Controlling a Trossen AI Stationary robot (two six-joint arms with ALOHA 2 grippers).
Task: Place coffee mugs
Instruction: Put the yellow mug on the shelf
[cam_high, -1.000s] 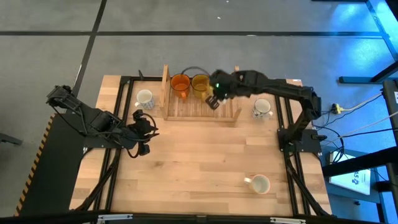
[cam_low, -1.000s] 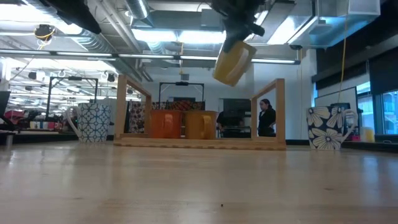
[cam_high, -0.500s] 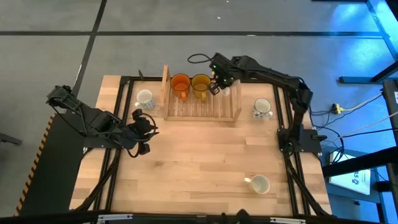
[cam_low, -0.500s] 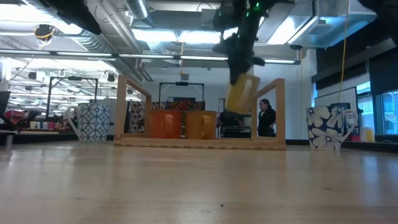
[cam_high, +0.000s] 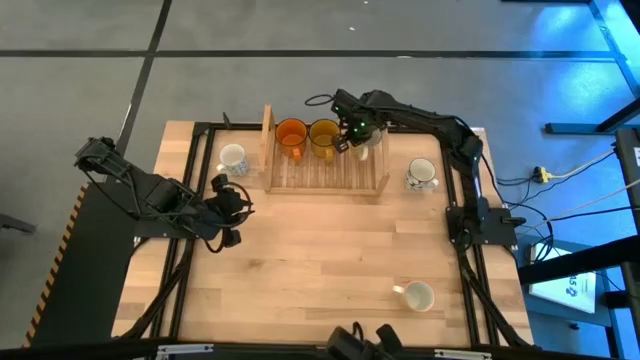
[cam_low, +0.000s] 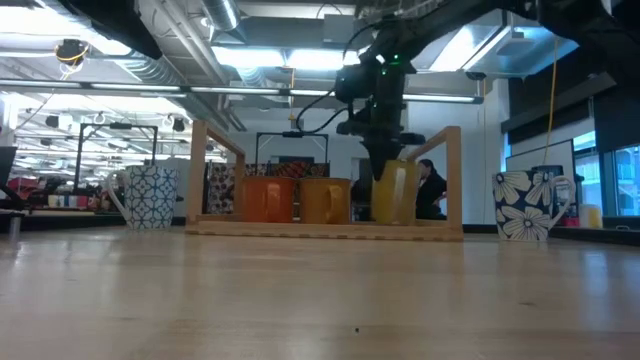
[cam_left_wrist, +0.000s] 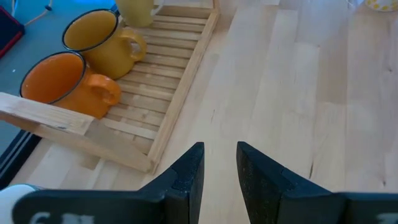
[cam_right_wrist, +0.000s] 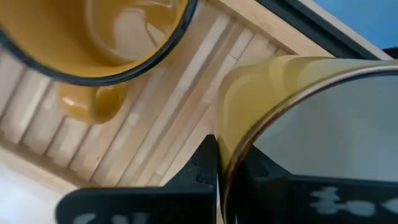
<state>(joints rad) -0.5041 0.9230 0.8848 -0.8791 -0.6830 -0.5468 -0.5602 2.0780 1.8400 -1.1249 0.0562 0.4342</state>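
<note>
My right gripper (cam_high: 358, 134) reaches over the wooden slatted tray (cam_high: 330, 180) and is shut on a cream-yellow mug (cam_low: 395, 192) at the tray's far right part, beside the amber mug (cam_high: 322, 134) and the orange mug (cam_high: 290, 133). A white mug with dark pattern (cam_high: 232, 157) stands left of the tray. A flowered mug (cam_high: 422, 173) stands right of it, and a white mug (cam_high: 417, 295) with a yellow pattern near the near right corner. My left gripper (cam_left_wrist: 219, 168) waits over bare table near the left side, open by a narrow gap. My right gripper pinches the cream-yellow mug's wall at its rim (cam_right_wrist: 225, 134), one finger (cam_right_wrist: 206, 163) outside and the other inside the mug. The fingers come from above, pointing down (cam_low: 385, 150). The mug is upright with its base on the tray's slats.
The tray has raised end boards (cam_low: 452, 175) and free slats in front of the three mugs. Black frame rails (cam_high: 205, 150) run along the table's left and right sides. Wide bare wood lies in the middle of the table (cam_high: 320, 250).
My right gripper has carried the cream-yellow mug toward the table's far edge and down. The mug hung tilted above the tray, then swung upright. It now stands on the slats beside the amber mug, and the gripper keeps its hold.
</note>
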